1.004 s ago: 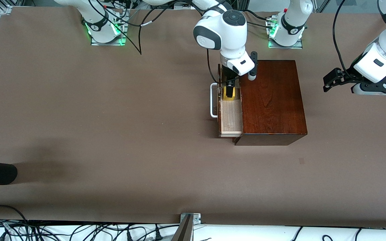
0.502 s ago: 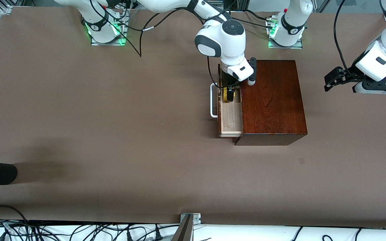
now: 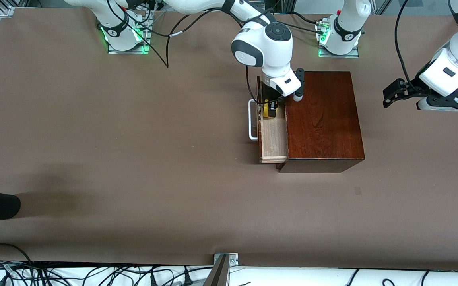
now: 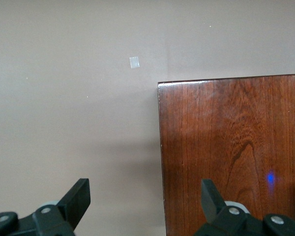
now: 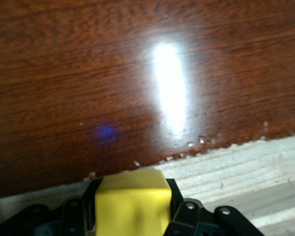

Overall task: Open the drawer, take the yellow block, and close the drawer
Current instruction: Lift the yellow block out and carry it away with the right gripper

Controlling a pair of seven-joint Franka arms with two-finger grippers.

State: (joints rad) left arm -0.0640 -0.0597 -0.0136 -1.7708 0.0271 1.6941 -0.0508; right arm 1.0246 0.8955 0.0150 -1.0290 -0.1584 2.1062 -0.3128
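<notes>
We saw the right tool [image 3: 271,108] down inside the open drawer [image 3: 273,139], its fingers [image 5: 179,216] clamped against two sides of the yellow block [image 3: 270,111]. In the right wrist view the yellow block [image 5: 132,204] sat squarely between the dark fingers, with the drawer's pale wood floor and the glossy reddish-brown face of the wooden box [image 5: 137,73] just past it. The block lay at the end of the drawer nearest the robots' edge of the surface, close to the drawer's outer front. The drawer stood pulled out toward the right arm's end of the surface, its white handle [image 3: 252,120] on its outer front. The wooden box [image 3: 323,119] sat nearer the robots' edge than the camera's edge.

The left tool [image 3: 390,94] waited in the air over bare surface [image 3: 133,159] toward the left arm's end, well apart from the box. Its fingers [image 4: 78,196] stood wide, with nothing between them.
</notes>
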